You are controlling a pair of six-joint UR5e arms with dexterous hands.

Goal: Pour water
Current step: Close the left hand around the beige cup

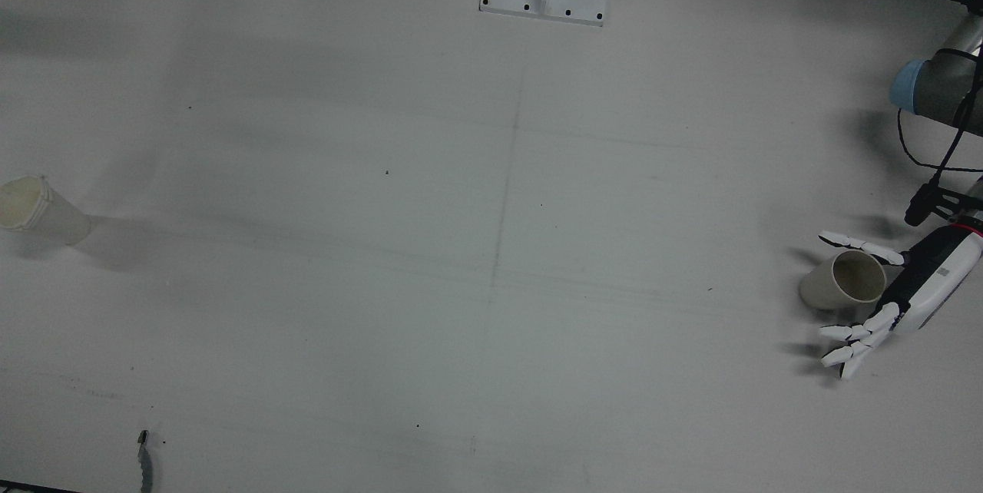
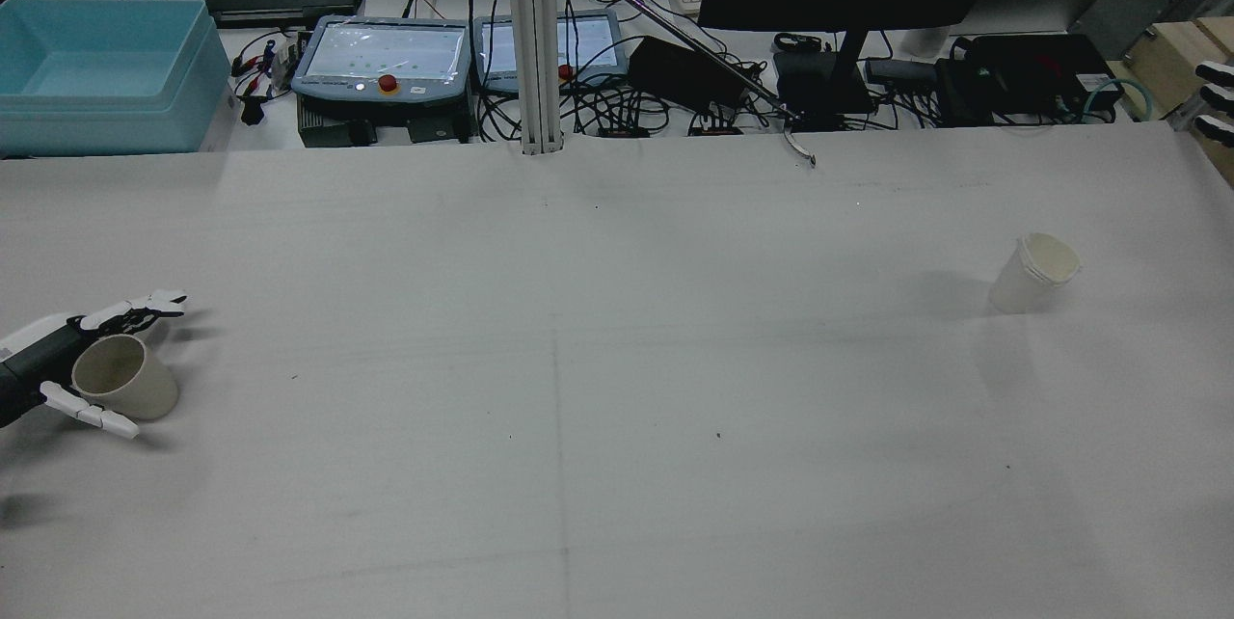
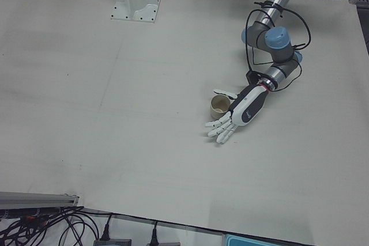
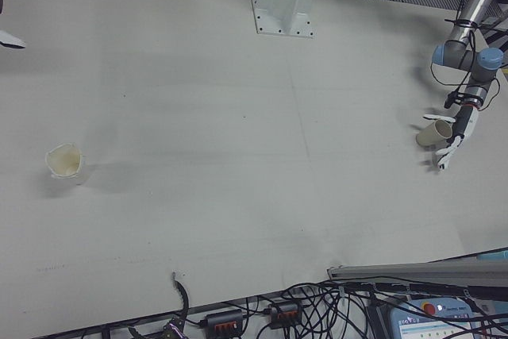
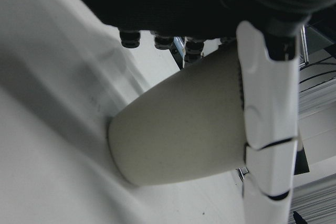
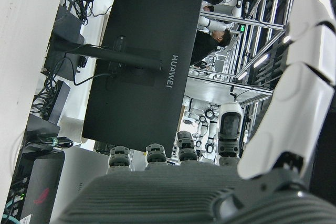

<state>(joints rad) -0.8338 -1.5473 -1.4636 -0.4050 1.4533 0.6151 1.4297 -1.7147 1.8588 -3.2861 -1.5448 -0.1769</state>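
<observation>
On the worktop (image 2: 617, 388) at the robot's left edge, the left robot hand (image 1: 895, 293) brackets the beige cup (image 1: 843, 279), fingers apart, thumb one side and the rest on the other, not clamped yet. Cup stands upright, mouth open.

To do the grasp well: close evenly around the mid-wall, avoid crushing the rim, keep it upright on the lift so nothing spills before the pour.

Far across the worktop, well apart, sits the white paper cup (image 2: 1033, 273), likely the receiver.

Left hand view shows one finger lying along the cup wall, seemingly touching, which the overhead views can't resolve. Right robot hand (image 2: 1215, 100) shows only as fingertips at the rear view's right edge; its fingers look extended and holding nothing, clear of the worktop. Front view misses it entirely.
</observation>
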